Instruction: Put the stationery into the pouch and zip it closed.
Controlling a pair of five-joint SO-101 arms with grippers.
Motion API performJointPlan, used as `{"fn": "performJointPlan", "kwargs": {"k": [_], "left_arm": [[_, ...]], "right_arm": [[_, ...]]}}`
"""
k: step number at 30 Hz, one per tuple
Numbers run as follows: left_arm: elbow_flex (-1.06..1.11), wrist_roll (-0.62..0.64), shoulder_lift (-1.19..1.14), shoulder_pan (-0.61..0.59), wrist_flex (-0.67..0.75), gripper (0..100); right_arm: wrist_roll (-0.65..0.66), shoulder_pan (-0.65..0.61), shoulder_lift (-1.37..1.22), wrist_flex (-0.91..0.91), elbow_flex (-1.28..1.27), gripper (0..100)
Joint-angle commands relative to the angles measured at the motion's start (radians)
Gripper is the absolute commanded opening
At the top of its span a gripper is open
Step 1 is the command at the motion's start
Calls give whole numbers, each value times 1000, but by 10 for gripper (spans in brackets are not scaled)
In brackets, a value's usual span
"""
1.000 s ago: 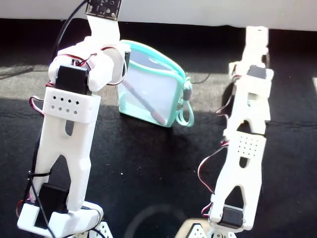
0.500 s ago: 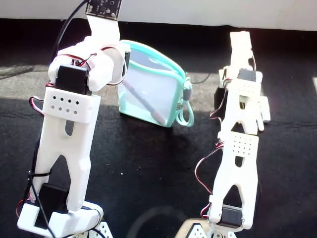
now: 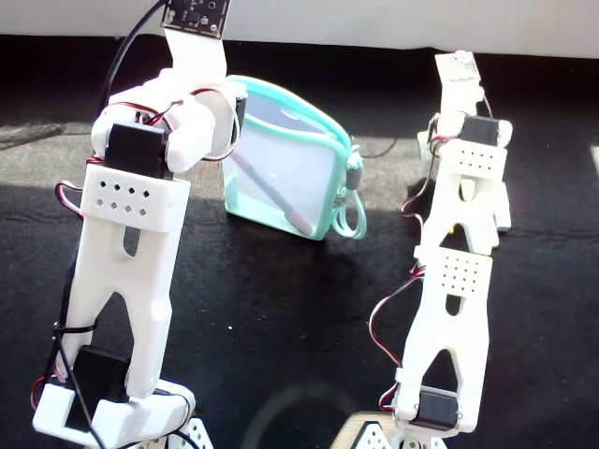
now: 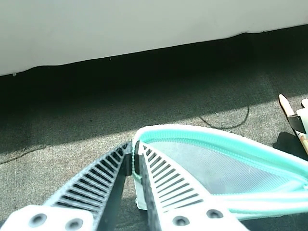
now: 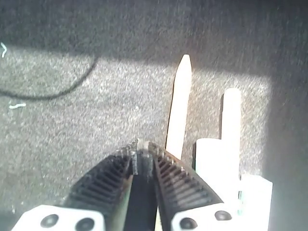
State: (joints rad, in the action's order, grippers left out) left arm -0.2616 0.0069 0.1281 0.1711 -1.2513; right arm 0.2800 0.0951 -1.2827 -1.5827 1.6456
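Left tool (image 4: pixel 133 147): tips together, clamped on the teal zip rim at one corner of the pouch (image 3: pixel 285 168). The pouch stands propped on the dark worktop (image 3: pixel 281 309), held up at that corner, between the two arms and nearer the left one. The left wrist view shows the two teal rim bands spread apart, so the mouth is open, with mesh panel between them. One pen (image 3: pixel 271 196) is already inside, lying diagonally with its pinkish tip at the lower corner. A teal loop (image 3: pixel 351 210) hangs off the pouch edge on the side facing the right arm.

Right tool (image 5: pixel 141 147): tips together, nothing visible between them, low over the worktop. The remaining stationery lies just beside it in a sunlit patch. This is a pale pointed stick (image 5: pixel 178 110), a white cylinder (image 5: pixel 231 115) roughly parallel to it, and a white block (image 5: pixel 216 161) at their near ends. The stick runs right along one finger; can't tell if it touches. These items sit well apart from the pouch. A thin dark cable (image 5: pixel 57 91) curves across the worktop nearby.
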Motion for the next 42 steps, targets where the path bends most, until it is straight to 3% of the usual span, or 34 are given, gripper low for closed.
{"fn": "performJointPlan", "kwargs": {"k": [1,7,12,19,33,37,42], "left_arm": [[12,-9,-8,33,-3,14],[12,-8,-8,33,-3,14],[12,-8,-8,33,-3,14],[12,-9,-8,33,-3,14],[12,-11,-8,33,-3,14],[12,-11,-8,31,-3,14],[10,-12,-8,30,-3,14]], "right_arm": [[11,-13,102,-87,117,5],[11,-12,140,-168,117,5],[11,-12,113,-42,114,18],[14,-10,-15,134,114,257],[15,-5,-205,329,113,185],[15,-5,-211,302,117,0],[15,-5,-157,254,116,7]]}}
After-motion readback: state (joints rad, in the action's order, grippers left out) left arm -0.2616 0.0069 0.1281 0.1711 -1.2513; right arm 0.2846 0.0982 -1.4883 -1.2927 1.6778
